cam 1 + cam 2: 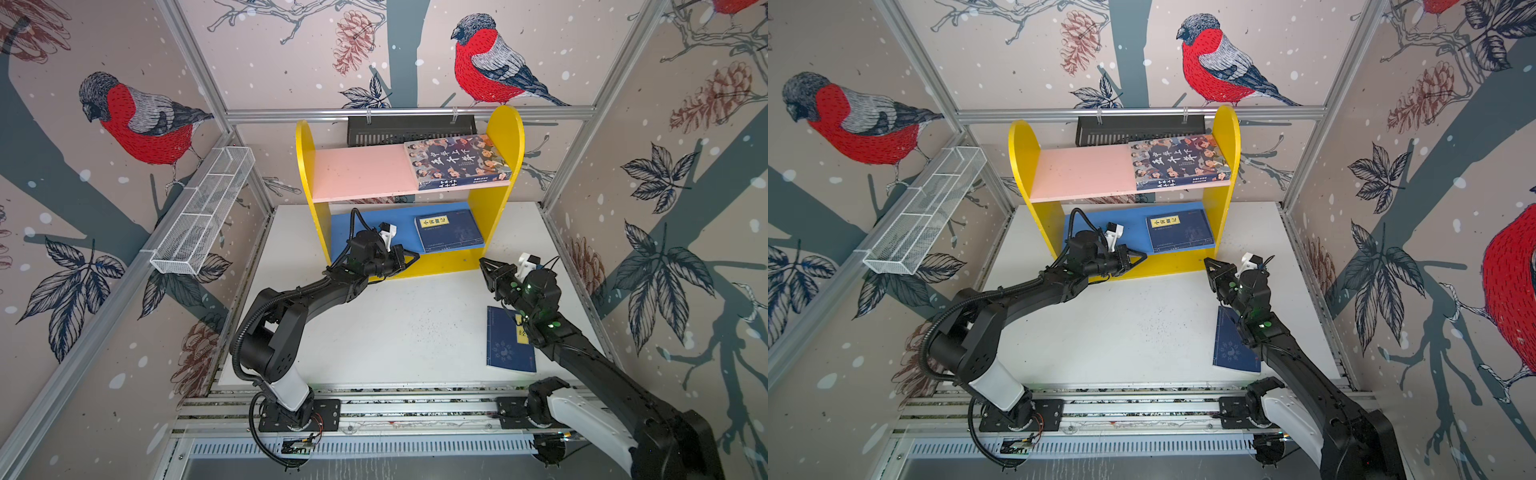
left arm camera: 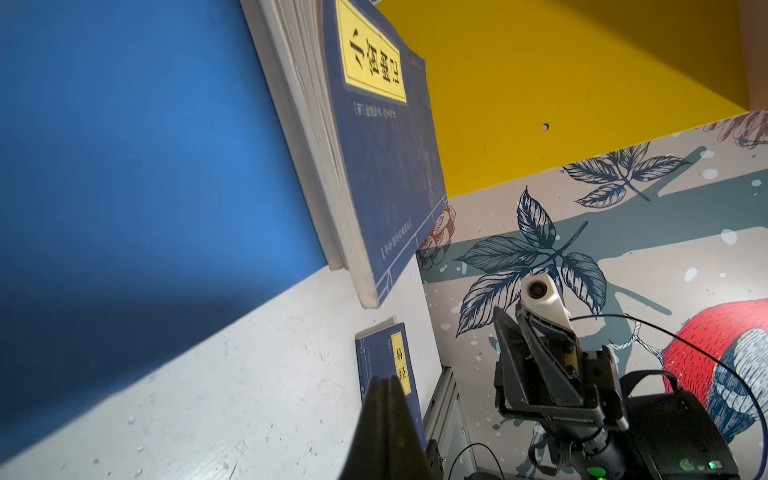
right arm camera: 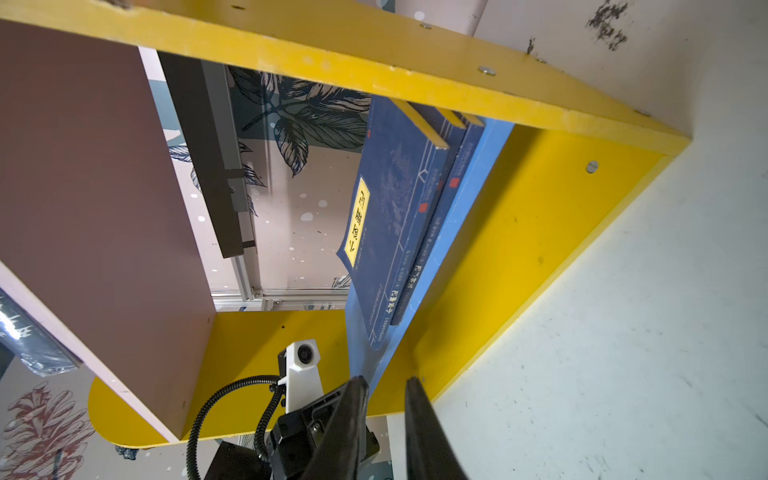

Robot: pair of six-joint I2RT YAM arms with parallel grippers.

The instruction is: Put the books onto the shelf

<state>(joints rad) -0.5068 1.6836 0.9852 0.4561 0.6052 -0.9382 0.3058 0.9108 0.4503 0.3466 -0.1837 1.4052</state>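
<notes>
The small two-tier shelf (image 1: 505,137) w/ yellow rounded side panels stands at the back of the white table (image 1: 395,324). On its pink upper board (image 1: 361,172), at the right end, the big thick book (image 1: 457,162) w/ colourful cartoon-people cover lies flat. On the blue lower board (image 1: 340,226), also toward the right side, lies a pile of thin navy-blue books (image 1: 449,230). The top one shows a yellow title label. From the right wrist view the pile has min. two books; the exact no. I cannot tell. One more navy-blue book (image 1: 505,345) lies flat on the table at front right, well apart from the shelf. The right arm (image 1: 582,361) passes over its corner.

The left gripper (image 1: 415,257) is at the front edge of the lower board, left of the pile and not touching it. Its jaws are pressed together and hold nothing.

The right gripper (image 1: 483,262) hangs over the table, near the foot of the right side panel, w/ its tip toward the shelf. In the right wrist view its jaws stand a little apart and it is empty.
</notes>
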